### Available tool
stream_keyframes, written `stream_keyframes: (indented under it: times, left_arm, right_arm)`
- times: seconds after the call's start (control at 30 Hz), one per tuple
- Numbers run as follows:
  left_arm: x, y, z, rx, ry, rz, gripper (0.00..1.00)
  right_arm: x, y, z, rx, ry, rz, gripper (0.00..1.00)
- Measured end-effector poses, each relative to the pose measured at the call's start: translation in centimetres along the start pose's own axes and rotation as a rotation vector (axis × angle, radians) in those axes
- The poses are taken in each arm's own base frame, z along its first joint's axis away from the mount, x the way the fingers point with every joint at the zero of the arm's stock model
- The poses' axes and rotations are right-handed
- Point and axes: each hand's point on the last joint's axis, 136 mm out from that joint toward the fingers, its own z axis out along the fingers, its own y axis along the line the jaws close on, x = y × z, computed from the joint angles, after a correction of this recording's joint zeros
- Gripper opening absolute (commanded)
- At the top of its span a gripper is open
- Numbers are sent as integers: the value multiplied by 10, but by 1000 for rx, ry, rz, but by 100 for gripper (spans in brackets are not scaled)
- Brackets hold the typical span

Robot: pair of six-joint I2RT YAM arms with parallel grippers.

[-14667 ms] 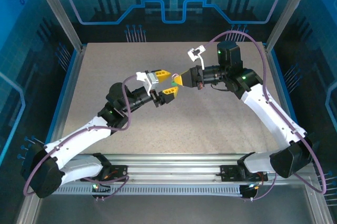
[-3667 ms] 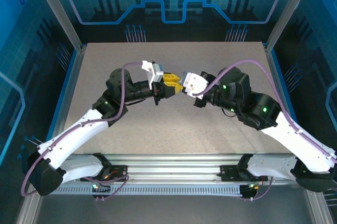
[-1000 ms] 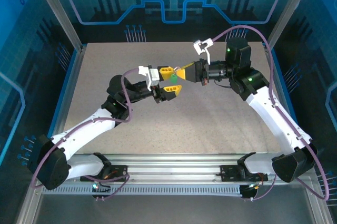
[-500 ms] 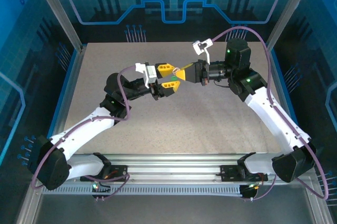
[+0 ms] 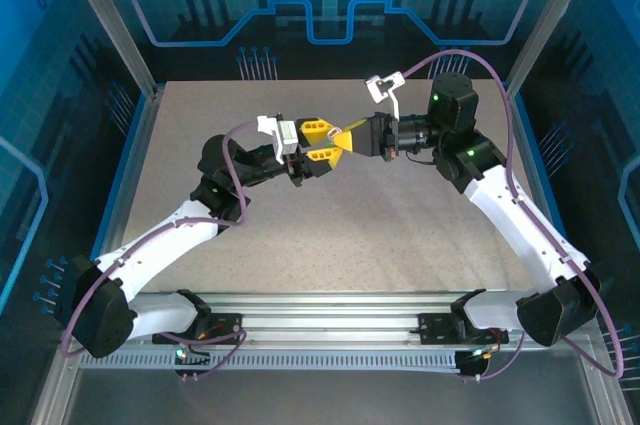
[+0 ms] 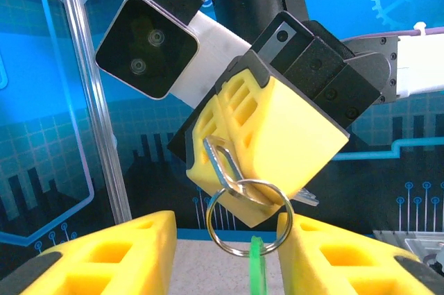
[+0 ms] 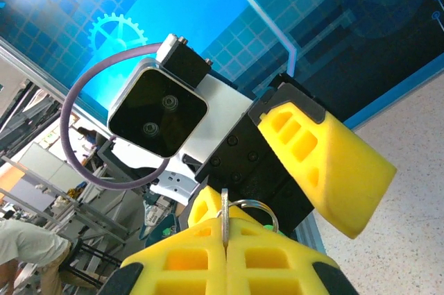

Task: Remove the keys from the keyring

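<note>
While the two arms meet in mid-air above the far middle of the counter (image 5: 400, 235), the job looks to be at its working step: one key held fast so the ring can be worked off it. The right tool (image 5: 343, 142) is clenched on a silver key (image 6: 223, 159), pinched between its yellow pads with just the holed end poking out. From that end hangs the keyring (image 6: 209, 218), well clear of the counter, and a thin green piece (image 6: 255, 267) dangles from the bottom of the ring; I can't make out whether that is a second key or a tag.

The left tool (image 6: 225, 253) faces it from the left with its jaws apart, one yellow finger on either side of the ring. In its own wrist view the right-hand finger sits just beside the ring's edge, though I can't tell if it truly touches; the other finger is well apart. So nothing is gripped on that side.

To my eye no key is off yet. The next move calls for the left tool to close squarely on the ring's wire, not on the green piece, then a sliding turn to walk the key along the split coil. The ring is thin and free to swing, so a slightly off closing could just knock it aside
</note>
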Motion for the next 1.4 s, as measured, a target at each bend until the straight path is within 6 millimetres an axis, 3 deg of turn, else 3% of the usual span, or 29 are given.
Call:
stream_keyframes:
  times: [0.2,0.83,0.97,1.07,1.4]
  left_arm:
    - [-1,0,0,-1,-2,4,37]
    - [-1,-1,0,6,3,1,13]
    - [-2,-2,-1,4,3,-1,14]
    - [-5,-2,-3,1,2,-2,23]
    - [-11,-2,-3,-6,-8,6,28]
  right_arm:
    - [-2,1,0,-3,-5,-3,0]
    - [-7,-4,-4,16,-27,3,0]
    - [-7,-5,-5,20,-28,6,0]
    - [-7,-6,-5,21,-27,10,0]
    - [-7,-7,-5,24,-28,13,0]
